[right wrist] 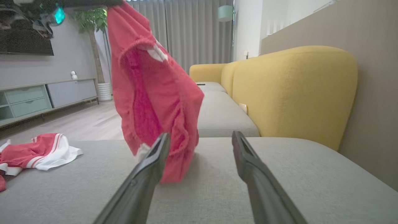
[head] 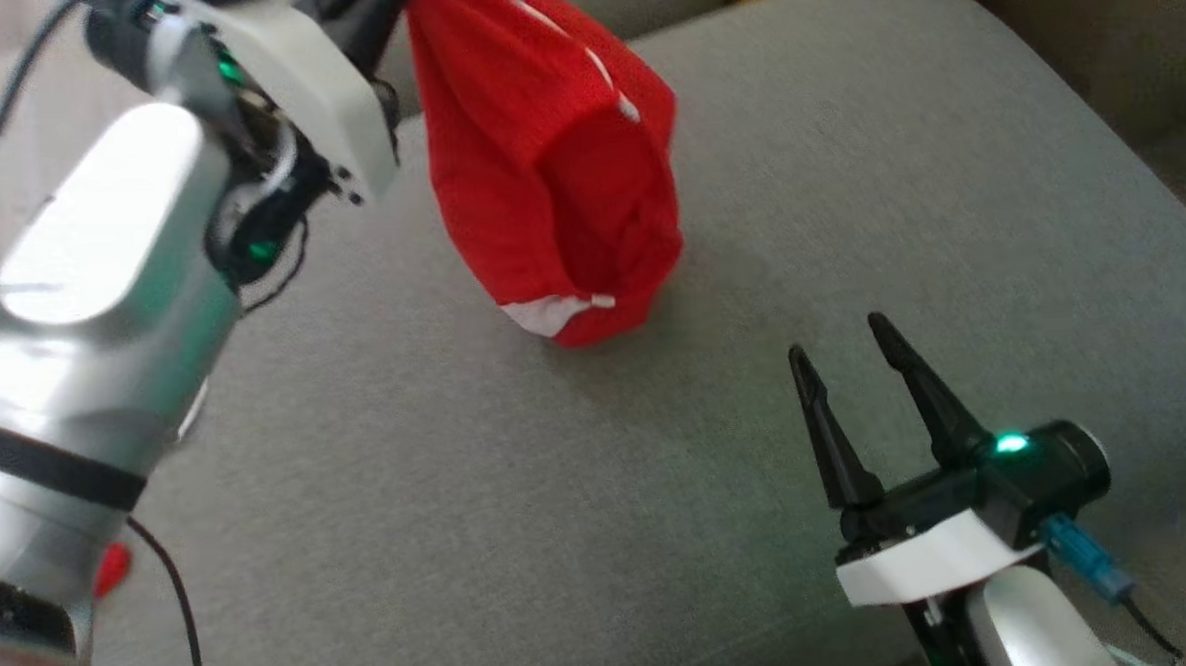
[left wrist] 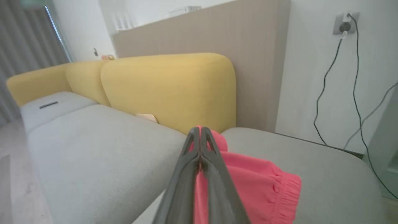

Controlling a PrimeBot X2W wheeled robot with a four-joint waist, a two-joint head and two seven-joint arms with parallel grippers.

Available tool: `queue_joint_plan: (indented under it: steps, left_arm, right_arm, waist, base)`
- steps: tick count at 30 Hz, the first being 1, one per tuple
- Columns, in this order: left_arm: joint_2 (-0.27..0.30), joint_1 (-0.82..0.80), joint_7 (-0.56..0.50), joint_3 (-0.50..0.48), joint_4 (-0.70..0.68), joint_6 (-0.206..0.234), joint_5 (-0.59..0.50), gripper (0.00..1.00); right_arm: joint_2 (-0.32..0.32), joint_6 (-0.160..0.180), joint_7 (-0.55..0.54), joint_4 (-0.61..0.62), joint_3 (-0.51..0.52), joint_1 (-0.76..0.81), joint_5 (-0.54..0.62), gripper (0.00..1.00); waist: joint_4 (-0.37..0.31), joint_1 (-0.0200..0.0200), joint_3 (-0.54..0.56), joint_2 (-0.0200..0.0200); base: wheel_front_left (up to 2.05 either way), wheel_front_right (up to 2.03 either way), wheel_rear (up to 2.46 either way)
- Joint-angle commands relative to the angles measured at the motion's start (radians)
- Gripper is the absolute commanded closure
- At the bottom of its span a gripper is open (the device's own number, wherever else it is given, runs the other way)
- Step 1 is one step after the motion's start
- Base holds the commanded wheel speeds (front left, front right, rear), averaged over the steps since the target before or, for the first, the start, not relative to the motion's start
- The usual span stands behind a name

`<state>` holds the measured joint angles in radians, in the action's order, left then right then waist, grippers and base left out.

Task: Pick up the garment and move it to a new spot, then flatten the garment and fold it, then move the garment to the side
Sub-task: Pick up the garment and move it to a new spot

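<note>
Fingers (left wrist: 186, 171) of the left gripper (left wrist: 200, 130) are pinched shut on the red shorts (head: 546, 175), which hang vertically over the grey sofa seat (head: 896, 160); the right gripper (head: 838, 337), spread wide and empty, has them at ten o'clock.

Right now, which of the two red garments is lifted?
The red garment hanging from the left fingers; the other garment, with white stripes, lies crumpled on the grey cushion.

A home living room: a sofa (right wrist: 292, 87) with yellow backrests and grey seat cushions (right wrist: 217, 186), floor-length grey curtains (right wrist: 192, 31), a dark television (right wrist: 25, 43) on the wall above a low drawer cabinet (right wrist: 46, 96), a potted plant (right wrist: 93, 21), and wood flooring (right wrist: 87, 121).
</note>
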<state>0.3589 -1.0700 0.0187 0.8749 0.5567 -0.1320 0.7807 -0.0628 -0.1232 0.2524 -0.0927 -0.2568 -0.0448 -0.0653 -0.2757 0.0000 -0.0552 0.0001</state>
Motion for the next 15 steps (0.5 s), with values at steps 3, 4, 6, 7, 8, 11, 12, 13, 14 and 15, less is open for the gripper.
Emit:
queue_joint_plan:
  steps: [3, 4, 6, 7, 8, 11, 12, 13, 14, 15]
  left_arm:
    - [0.036, -0.035, -0.012, 0.020, -0.004, 0.001, 0.026, 1.00]
    - [0.040, -0.022, -0.021, 0.048, 0.004, 0.001, 0.034, 1.00]
    - [0.049, 0.004, -0.016, 0.103, 0.018, 0.001, 0.043, 1.00]
    - [0.052, 0.020, -0.003, 0.124, 0.031, 0.001, 0.048, 1.00]
    - [0.057, 0.035, 0.011, 0.151, 0.048, 0.001, 0.043, 1.00]
    - [0.054, 0.085, 0.101, 0.173, 0.128, 0.004, 0.036, 0.28]
    - [0.045, 0.101, 0.143, 0.167, 0.157, 0.018, 0.033, 0.00]
    - [0.031, 0.120, 0.183, 0.155, 0.181, 0.038, 0.035, 0.00]
    - [0.015, 0.142, 0.209, 0.144, 0.197, 0.054, 0.037, 0.00]
    - [0.004, 0.160, 0.227, 0.132, 0.207, 0.075, 0.029, 0.00]
  right_arm:
    - [0.011, -0.008, 0.009, 0.043, -0.029, -0.072, -0.012, 0.00]
    - [0.011, -0.008, 0.009, 0.047, -0.033, -0.080, -0.013, 0.00]
    - [0.012, -0.008, 0.009, 0.053, -0.038, -0.095, -0.022, 0.00]
    - [0.012, -0.008, 0.009, 0.057, -0.042, -0.101, -0.029, 0.00]
    - [0.012, -0.008, 0.009, 0.058, -0.045, -0.107, -0.034, 0.00]
    - [0.012, -0.008, 0.009, 0.058, -0.053, -0.117, -0.046, 0.00]
    - [0.012, -0.008, 0.009, 0.056, -0.055, -0.117, -0.049, 0.00]
    - [0.012, -0.008, 0.009, 0.055, -0.055, -0.115, -0.051, 0.00]
    - [0.012, -0.008, 0.009, 0.052, -0.053, -0.110, -0.052, 0.00]
    - [0.012, -0.008, 0.009, 0.049, -0.051, -0.103, -0.052, 0.00]
  waist:
    - [-0.062, 0.0000, -0.109, -0.0001]
    - [-0.068, 0.0000, -0.130, -0.0001]
    - [-0.074, 0.0000, -0.162, -0.0001]
    - [-0.076, 0.0000, -0.177, -0.0001]
    - [-0.077, 0.0000, -0.187, -0.0001]
    - [-0.074, 0.0000, -0.199, -0.0001]
    - [-0.070, 0.0000, -0.196, -0.0001]
    - [-0.064, 0.0000, -0.189, -0.0001]
    - [-0.054, 0.0000, -0.179, -0.0001]
    - [-0.043, 0.0000, -0.167, -0.0001]
  base:
    - [0.00, 0.00, 0.00]
    - [0.00, 0.00, 0.00]
    - [0.00, 0.00, 0.00]
    - [0.00, 0.00, 0.00]
    - [0.00, 0.00, 0.00]
    - [0.00, 0.00, 0.00]
    - [0.00, 0.00, 0.00]
    - [0.00, 0.00, 0.00]
    - [0.00, 0.00, 0.00]
    - [0.00, 0.00, 0.00]
